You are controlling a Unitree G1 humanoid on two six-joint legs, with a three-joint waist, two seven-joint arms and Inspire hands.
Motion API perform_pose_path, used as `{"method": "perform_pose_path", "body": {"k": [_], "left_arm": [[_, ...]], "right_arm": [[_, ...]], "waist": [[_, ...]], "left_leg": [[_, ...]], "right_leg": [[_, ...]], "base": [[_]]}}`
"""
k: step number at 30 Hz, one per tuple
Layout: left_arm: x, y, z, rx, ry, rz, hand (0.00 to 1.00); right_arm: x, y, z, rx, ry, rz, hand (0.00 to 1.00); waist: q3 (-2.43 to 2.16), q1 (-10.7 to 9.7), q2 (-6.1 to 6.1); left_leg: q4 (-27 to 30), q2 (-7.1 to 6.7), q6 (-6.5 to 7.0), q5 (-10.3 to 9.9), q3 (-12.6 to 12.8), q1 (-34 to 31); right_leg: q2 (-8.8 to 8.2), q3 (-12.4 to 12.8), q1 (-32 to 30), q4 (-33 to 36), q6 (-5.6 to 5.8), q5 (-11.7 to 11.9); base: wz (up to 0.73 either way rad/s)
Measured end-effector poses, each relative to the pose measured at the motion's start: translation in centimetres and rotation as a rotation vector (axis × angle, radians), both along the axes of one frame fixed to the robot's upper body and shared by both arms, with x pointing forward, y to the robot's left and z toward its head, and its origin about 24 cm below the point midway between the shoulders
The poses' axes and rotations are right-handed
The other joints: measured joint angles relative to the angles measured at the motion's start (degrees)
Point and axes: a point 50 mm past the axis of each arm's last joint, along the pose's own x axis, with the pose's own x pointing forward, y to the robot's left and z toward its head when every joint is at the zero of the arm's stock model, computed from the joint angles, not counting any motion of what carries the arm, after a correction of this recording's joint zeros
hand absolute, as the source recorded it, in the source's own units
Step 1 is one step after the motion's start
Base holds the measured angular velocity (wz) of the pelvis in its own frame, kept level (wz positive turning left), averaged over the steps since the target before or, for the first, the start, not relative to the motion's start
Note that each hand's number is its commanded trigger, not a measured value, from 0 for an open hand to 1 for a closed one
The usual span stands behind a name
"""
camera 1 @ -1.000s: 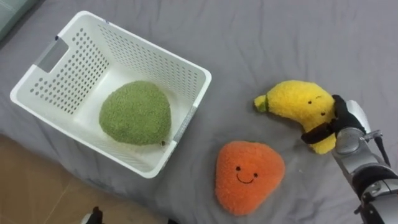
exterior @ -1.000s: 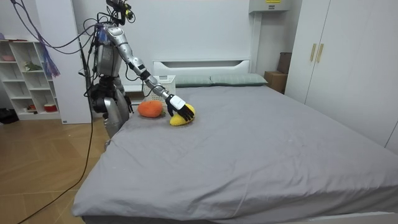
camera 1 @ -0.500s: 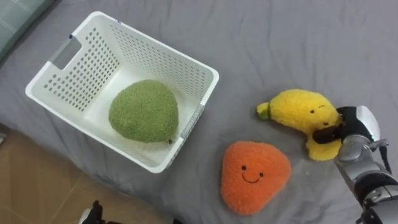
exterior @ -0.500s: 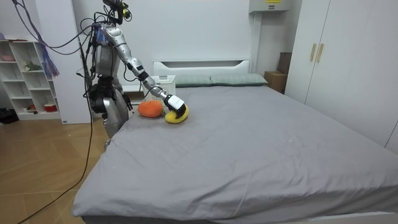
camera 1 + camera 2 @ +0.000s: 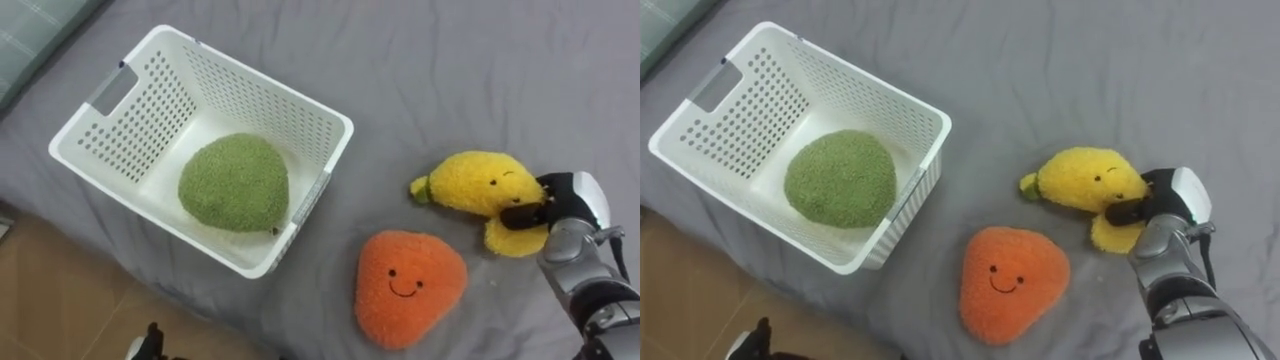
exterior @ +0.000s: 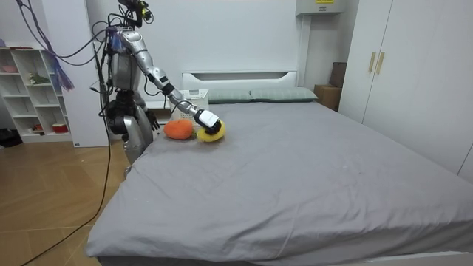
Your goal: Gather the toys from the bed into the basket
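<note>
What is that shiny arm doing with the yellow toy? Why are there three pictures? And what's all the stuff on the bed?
That is a robot shaped like a person, standing beside a grey bed. Two pictures come from cameras in its head, looking down, like two eyes. The third comes from a camera across the room and shows the whole robot. The shiny arm ends in its right hand, and its fingers are curled round a yellow banana toy. Next to that lies an orange toy with a smiley face. A white basket sits on the bed too, with a fluffy green toy inside.
</note>
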Motion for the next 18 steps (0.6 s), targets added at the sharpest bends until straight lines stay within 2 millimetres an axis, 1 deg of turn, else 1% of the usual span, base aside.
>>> {"method": "perform_pose_path", "body": {"k": [2,3,4,5,6,7,8,9,10,11,13,14,16,18], "left_arm": [[0.0,0.0,0.1,-0.001,-0.011,-0.001,0.0],[-0.1,-0.1,0.1,-0.002,-0.011,-0.001,0.0],[-0.3,0.0,0.0,-0.001,-0.005,-0.001,0.0],[-0.4,0.0,-0.1,0.0,0.0,0.0,0.0],[-1.0,0.1,-0.2,0.003,0.01,0.008,0.0],[-1.4,0.3,-0.3,0.005,0.017,0.021,0.0],[-1.6,0.4,-0.3,0.005,0.023,0.03,0.0],[-2.3,0.6,-0.5,0.007,0.036,0.045,0.0],[-2.7,0.8,-0.5,0.008,0.038,0.064,0.0],[-3.0,0.9,-0.5,0.009,0.044,0.07,0.0],[-3.8,1.0,-0.7,0.012,0.063,0.075,0.0],[-3.9,1.1,-0.7,0.017,0.067,0.069,0.0],[-4.3,1.3,-0.7,0.029,0.071,0.068,0.0],[-4.3,1.5,-0.7,0.03,0.071,0.079,0.0]], "right_arm": [[0.4,0.3,0.4,0.017,-0.031,0.004,1.0],[0.8,0.5,0.8,0.023,-0.055,0.016,1.0],[1.1,0.8,1.1,0.03,-0.077,0.031,1.0],[1.2,1.0,1.2,0.033,-0.089,0.04,1.0],[1.2,1.5,1.4,0.04,-0.116,0.064,1.0],[1.1,2.1,1.5,0.054,-0.143,0.094,1.0],[1.1,2.4,1.6,0.063,-0.158,0.108,1.0],[0.8,2.9,1.7,0.079,-0.181,0.14,1.0],[0.6,3.6,2.0,0.1,-0.207,0.186,1.0],[0.5,4.0,2.1,0.109,-0.218,0.208,1.0],[0.4,5.1,2.9,0.116,-0.242,0.289,1.0],[0.6,5.4,3.3,0.107,-0.249,0.312,1.0],[1.2,6.6,5.2,0.074,-0.312,0.393,1.0],[1.3,7.1,5.9,0.063,-0.338,0.422,1.0]], "waist": [[-0.13,-0.35,0.0],[-0.21,-0.94,0.02],[-0.53,-1.19,-0.12],[-0.69,-1.19,-0.2],[-1.0,-1.18,-0.27],[-1.69,-1.41,-0.41],[-1.79,-1.51,-0.43],[-2.1,-2.21,-0.51],[-2.19,-2.86,-0.63],[-2.19,-2.95,-0.62],[-2.22,-4.02,-0.61],[-2.21,-4.18,-0.62],[-2.28,-4.68,-0.73],[-2.28,-4.67,-0.72]], "left_leg": [[-0.38,0.0,0.0,0.0,0.14,1.13],[-0.62,0.0,0.0,0.01,0.15,1.91],[-0.84,0.0,-0.01,0.01,0.34,2.83],[-1.06,0.05,-0.01,0.01,0.58,3.44],[-1.38,0.11,-0.02,-0.02,1.22,4.92],[-2.05,0.14,-0.02,-0.02,1.66,6.45],[-2.35,0.11,-0.02,-0.02,1.73,7.31],[-2.84,0.03,-0.02,-0.03,1.63,8.77],[-2.97,-0.1,-0.03,-0.13,1.41,9.99],[-3.02,-0.12,-0.04,-0.17,1.38,10.58],[-3.06,-0.18,-0.02,-0.4,1.49,12.67],[-3.07,-0.23,-0.01,-0.44,1.5,12.98],[-2.82,-0.42,0.0,-0.46,1.69,13.58],[-2.79,-0.64,0.03,-0.47,1.61,14.35]], "right_leg": [[-0.03,-0.05,0.87,-0.01,0.0,0.0],[-0.03,-0.04,1.57,-0.04,0.01,0.0],[0.01,0.19,2.32,-0.06,0.03,-0.02],[0.03,0.25,2.79,-0.12,0.03,-0.02],[0.09,0.67,4.02,-0.19,0.04,-0.02],[0.1,1.08,5.08,-0.24,0.13,-0.08],[0.09,1.31,5.83,-0.32,0.22,-0.13],[0.09,1.41,7.27,-0.65,0.31,-0.19],[0.07,1.41,8.68,-1.08,0.54,-0.34],[0.04,1.42,9.28,-1.07,0.64,-0.4],[-0.04,1.54,11.41,-1.09,0.9,-0.63],[-0.09,1.56,11.72,-1.09,0.93,-0.73],[-0.29,1.86,12.27,-1.16,0.76,-1.07],[-0.29,2.47,13.25,-1.26,0.7,-1.39]], "base": [[-0.04],[-0.03],[-0.05],[-0.13],[-0.16],[-0.14],[-0.06],[0.06],[0.07],[0.05],[0.0],[-0.08],[-0.1],[0.02]]}}
